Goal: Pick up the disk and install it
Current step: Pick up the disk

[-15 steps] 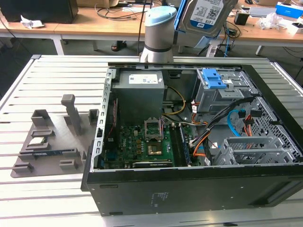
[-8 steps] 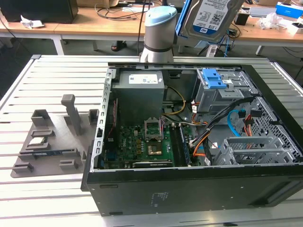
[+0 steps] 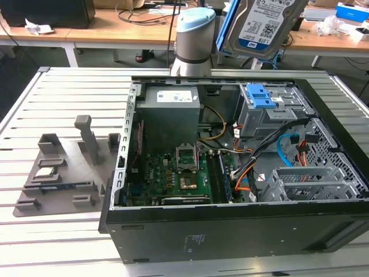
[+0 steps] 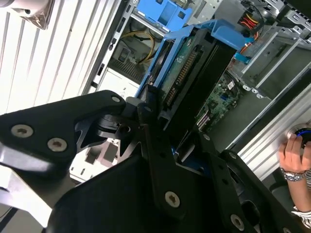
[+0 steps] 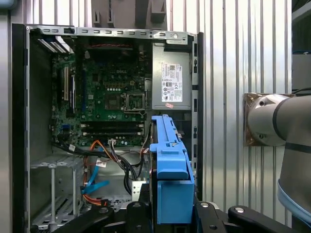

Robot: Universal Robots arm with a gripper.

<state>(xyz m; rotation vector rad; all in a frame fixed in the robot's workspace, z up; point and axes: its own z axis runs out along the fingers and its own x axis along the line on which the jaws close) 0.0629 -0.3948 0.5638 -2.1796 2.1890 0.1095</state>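
The black pincer is clamped on the flat silver disk in its bright blue plastic carrier frame, raised above the open black computer case. Its white-and-blue printed label faces the exterior view.

"DELL" was legible on the green motherboard. A white-and-blue printed label stood on the flat face of the rectangular silver metal disk w/ blue plastic carrier in the exterior view. It had rows of small text & dark blocks, too fine to read. A white sticker w/ dense small print sat on the grey metal power-supply box inside the open black metal computer case. Faint white marks stood on the case's near outer panel, also unreadable.
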